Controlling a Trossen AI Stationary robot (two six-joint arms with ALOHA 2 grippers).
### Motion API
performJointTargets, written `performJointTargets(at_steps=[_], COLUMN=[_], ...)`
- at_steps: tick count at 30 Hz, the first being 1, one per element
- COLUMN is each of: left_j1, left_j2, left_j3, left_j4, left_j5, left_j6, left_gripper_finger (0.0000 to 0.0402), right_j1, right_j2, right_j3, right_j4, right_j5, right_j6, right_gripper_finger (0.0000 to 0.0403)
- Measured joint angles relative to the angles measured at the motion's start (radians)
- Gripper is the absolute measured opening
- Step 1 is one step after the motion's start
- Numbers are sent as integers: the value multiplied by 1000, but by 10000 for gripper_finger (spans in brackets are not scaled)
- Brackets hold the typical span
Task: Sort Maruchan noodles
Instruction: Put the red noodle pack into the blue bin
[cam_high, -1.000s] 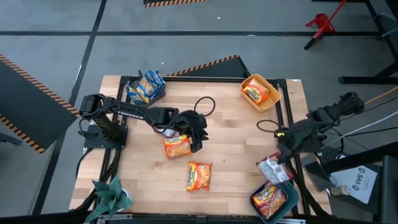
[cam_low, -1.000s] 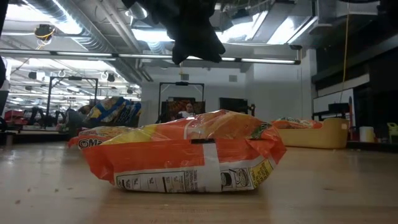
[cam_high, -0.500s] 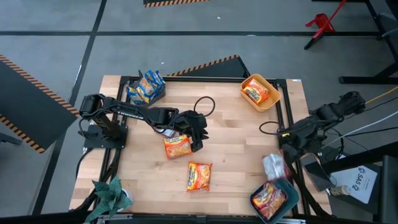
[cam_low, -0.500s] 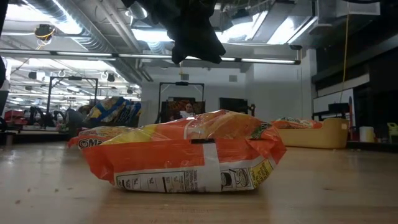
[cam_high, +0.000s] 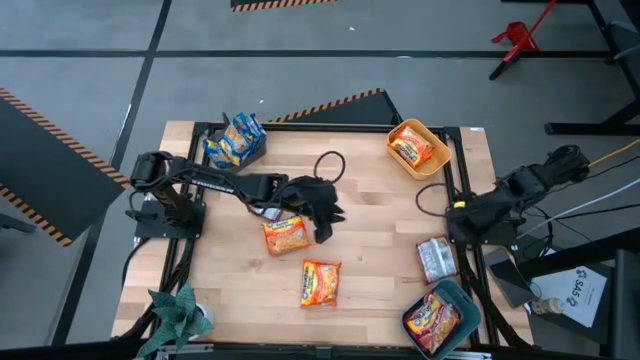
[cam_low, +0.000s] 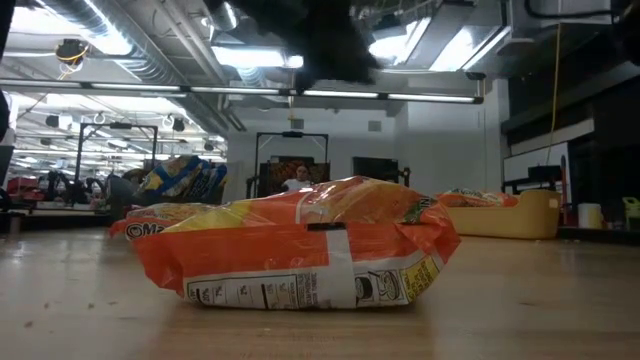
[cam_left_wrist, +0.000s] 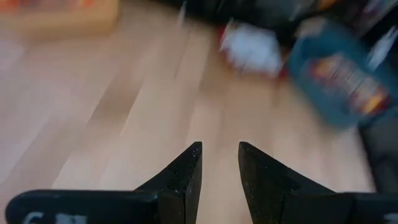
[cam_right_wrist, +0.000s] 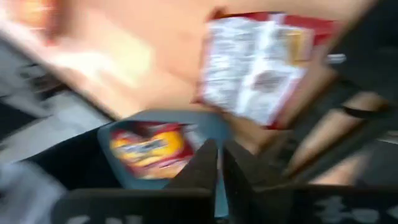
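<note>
Left fingers: the left gripper (cam_high: 327, 222) hangs over the middle of the desk (cam_high: 370, 200), its fingers (cam_left_wrist: 184, 177) parted with a narrow gap and nothing between them.
Right fingers: the right gripper (cam_high: 452, 230) sits at the desk's right edge, its fingers (cam_right_wrist: 205, 165) pressed together and empty.
Packet at the left fingers: an orange-and-yellow packet (cam_high: 285, 235) lies flat just beside the left fingertips, on their left-arm side; its long axis runs roughly across the desk, slightly tilted.
Next packet out: a second orange-and-yellow packet (cam_high: 320, 283) lies flat on the desk, nearer the front edge and apart from the first, its long axis running front to back; it fills the low view (cam_low: 290, 250).
Packet at the right fingers: a silver-grey packet (cam_high: 437, 258) with red lies flat just beyond the right fingertips, between them and the teal bin, right on the desk's edge; long axis roughly front to back.
Teal bin: the teal bin (cam_high: 460, 300) stands at the front right corner, just past the silver-grey packet, and holds one red-and-yellow packet (cam_high: 432, 320).
Yellow bin: the yellow bin (cam_high: 437, 150) stands at the far right corner, well apart from both grippers, with an orange-and-yellow packet (cam_high: 410, 150) inside, lying diagonally.
Blue packets: blue-and-yellow packets (cam_high: 233, 140) are heaped at the far left corner; what they lie in cannot be told.
</note>
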Motion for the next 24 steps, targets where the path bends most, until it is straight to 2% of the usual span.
performJointTargets(at_steps=[4, 6, 10, 18, 24], left_j1=[2, 5, 4, -10, -9], left_j2=[86, 128, 159, 159, 159], left_j3=[1, 2, 0, 0, 0], left_j4=[278, 348, 333, 291, 289], left_j5=[103, 152, 187, 187, 186], left_j6=[-23, -70, -98, -77, -80], left_gripper_finger=[100, 100, 100, 100, 100], right_j1=[0, 0, 1, 1, 0], right_j2=[89, 149, 324, 704, 867], right_j3=[-1, -1, -1, -1, -1], right_j4=[-114, -95, -56, 22, 93], right_j5=[31, 47, 104, 94, 84], right_j6=[42, 62, 118, 111, 106], right_gripper_finger=[49, 69, 85, 87, 87])
